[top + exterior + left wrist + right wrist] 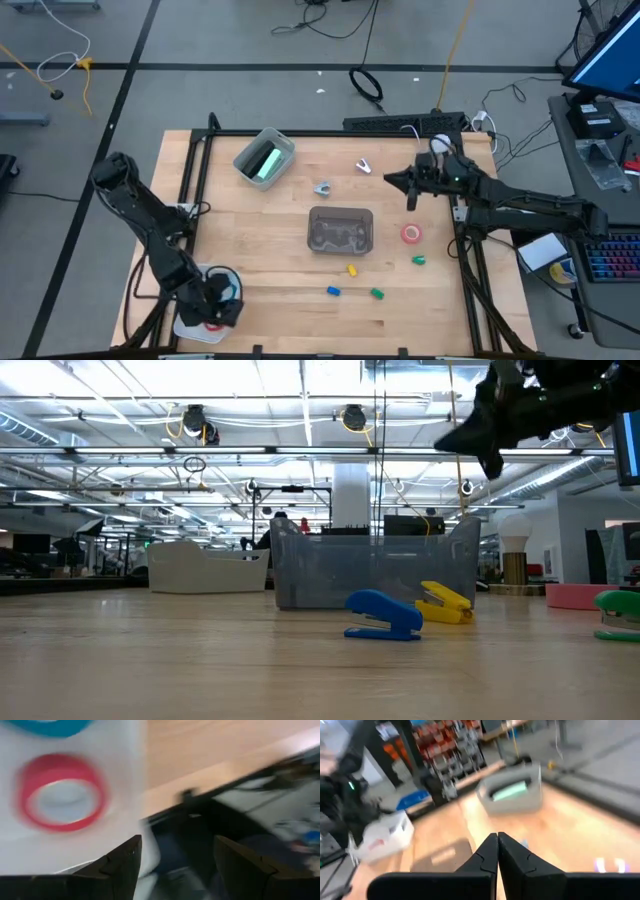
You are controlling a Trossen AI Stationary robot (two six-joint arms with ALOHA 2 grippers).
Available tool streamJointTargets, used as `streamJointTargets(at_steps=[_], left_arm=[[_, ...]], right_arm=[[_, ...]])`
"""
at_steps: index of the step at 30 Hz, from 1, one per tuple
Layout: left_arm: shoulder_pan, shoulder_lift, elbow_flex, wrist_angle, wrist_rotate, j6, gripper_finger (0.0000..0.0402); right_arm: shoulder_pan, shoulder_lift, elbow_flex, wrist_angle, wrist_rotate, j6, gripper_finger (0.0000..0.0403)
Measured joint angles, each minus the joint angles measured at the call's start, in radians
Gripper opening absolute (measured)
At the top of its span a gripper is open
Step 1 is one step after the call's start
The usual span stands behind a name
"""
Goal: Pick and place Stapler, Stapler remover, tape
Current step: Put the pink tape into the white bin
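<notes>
A red tape roll (60, 792) lies flat in a white tray (190, 330) at the table's near left corner, next to a blue tape roll (50, 726). My left gripper (177, 865) hangs open just above the tray (222, 300), with nothing between its fingers. A pink tape roll (411, 234) lies on the table at the right. Small staplers lie near the front: yellow (351, 269), blue (334, 291) and two green ones (377, 293) (419, 260). Two stapler removers (363, 166) (322, 187) lie farther back. My right gripper (408, 185) is shut and empty, raised above the table's far right.
A clear plastic bin (340, 230) stands at the table's middle. A grey bin (265, 158) with something green inside sits at the far left. A dark frame rail (195, 190) runs along the left side, and another (470, 270) along the right.
</notes>
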Motion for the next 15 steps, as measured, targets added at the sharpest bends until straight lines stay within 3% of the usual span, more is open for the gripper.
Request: streamJointTargets(at_steps=[3,10,15], left_arm=[[0.008,-0.036,0.0,0.038,-0.151,0.038,0.0246],[0.04,-0.145,0.0,0.076,-0.513,0.257,0.0246],[0.082,-0.221,0.0,0.074,-0.7,0.485,0.0246]], right_arm=[[0.002,0.0,0.0,-0.103,-0.032,0.029,0.0004],[0.031,0.0,0.0,-0.299,-0.277,0.1,0.0004],[0.142,0.002,0.049,-0.38,-0.282,0.098,0.0003]])
